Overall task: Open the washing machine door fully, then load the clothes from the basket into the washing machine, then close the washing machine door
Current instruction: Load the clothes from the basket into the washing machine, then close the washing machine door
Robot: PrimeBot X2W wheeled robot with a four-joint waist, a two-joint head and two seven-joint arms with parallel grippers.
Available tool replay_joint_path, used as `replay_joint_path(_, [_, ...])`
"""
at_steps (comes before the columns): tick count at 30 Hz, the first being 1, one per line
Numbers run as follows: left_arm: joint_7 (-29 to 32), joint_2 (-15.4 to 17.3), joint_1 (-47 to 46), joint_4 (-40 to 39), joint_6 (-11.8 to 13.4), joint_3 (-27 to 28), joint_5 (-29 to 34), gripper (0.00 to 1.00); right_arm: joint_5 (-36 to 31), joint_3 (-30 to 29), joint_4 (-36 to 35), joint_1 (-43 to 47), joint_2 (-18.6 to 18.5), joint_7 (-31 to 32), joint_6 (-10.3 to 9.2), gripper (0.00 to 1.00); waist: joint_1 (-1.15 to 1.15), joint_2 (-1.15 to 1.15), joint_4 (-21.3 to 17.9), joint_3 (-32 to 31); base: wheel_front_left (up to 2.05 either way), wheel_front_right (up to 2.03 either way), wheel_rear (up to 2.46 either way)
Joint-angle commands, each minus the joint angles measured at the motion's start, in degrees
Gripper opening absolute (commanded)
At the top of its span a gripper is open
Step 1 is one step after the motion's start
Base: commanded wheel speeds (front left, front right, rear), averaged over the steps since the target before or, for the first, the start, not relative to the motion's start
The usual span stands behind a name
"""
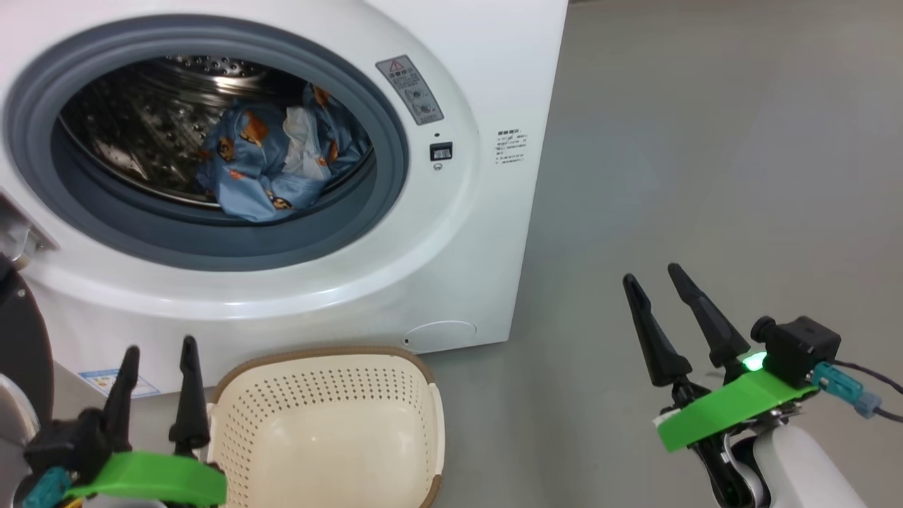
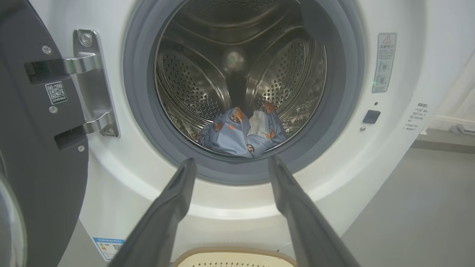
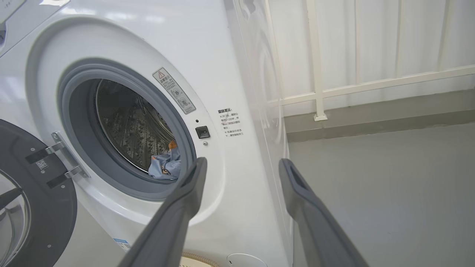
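**Door open, clothes in drum, both tools released**

Nearest, at lower L of head view, the L tool (image 1: 159, 344) is seen w/ fingers spread apart and nothing gripped. It is pointed up just beside the L rim of the basket (image 1: 317, 351). The R tool (image 1: 652, 272) is held over bare grey floor (image 1: 705, 176) at lower R, well apart from the machine. Its fingers are likewise spread, w/ nothing between them. A green mount (image 1: 726, 406) is seen at the base of each tool.

The basket is set on the floor just in front of the washing machine (image 1: 451, 268); whether they touch cannot be told. Its inside is seen as bare cream plastic w/ perforated walls and a brown rim.

The washing machine door (image 3: 55, 215) is held wide open to the L, dark inner face turned toward the cameras. It is hung on a metal hinge (image 2: 94, 81) at the L edge of the opening, and a QR sticker (image 2: 56, 92) is stuck on it.

Further in, the opening is framed by a grey rubber ring (image 1: 211, 247). The clothes (image 1: 261, 162) are bunched at the bottom of the perforated steel drum (image 1: 141, 120): light-blue fabric w/ orange-brown bears, plus a pale piece in the middle. A warning sticker (image 1: 410, 89) and a dark latch slot (image 1: 441, 151) are seen R of the opening, and a blue label (image 1: 106, 381) low on the front at L.

Farthest back, in R wrist view, a white railing (image 3: 317, 74) is seen behind the machine.
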Motion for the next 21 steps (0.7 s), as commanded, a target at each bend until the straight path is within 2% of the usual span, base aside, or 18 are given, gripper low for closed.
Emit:
replay_joint_path(1, [-0.36,0.98,0.14,-2.07,0.6,2.48,-0.61,1.0,0.62,0.93,-1.18,1.27,-0.45,-0.27,0.09,1.0,0.0,0.0,0.0,-0.68,0.0,0.0,0.0])
replay_joint_path(13, [-0.36,0.37,3.2,-3.95,1.51,4.31,0.43,1.0,0.69,1.2,-1.09,2.4,-0.72,-0.27,0.09,1.0,0.0,0.0,-0.15,-1.99,0.0,0.0,0.0])
replay_joint_path(21, [-0.36,0.04,3.45,-3.69,0.59,4.0,1.47,1.0,0.8,1.37,-0.99,2.59,-1.19,-0.27,0.09,1.0,0.0,0.0,0.11,-1.96,0.0,0.0,0.0])
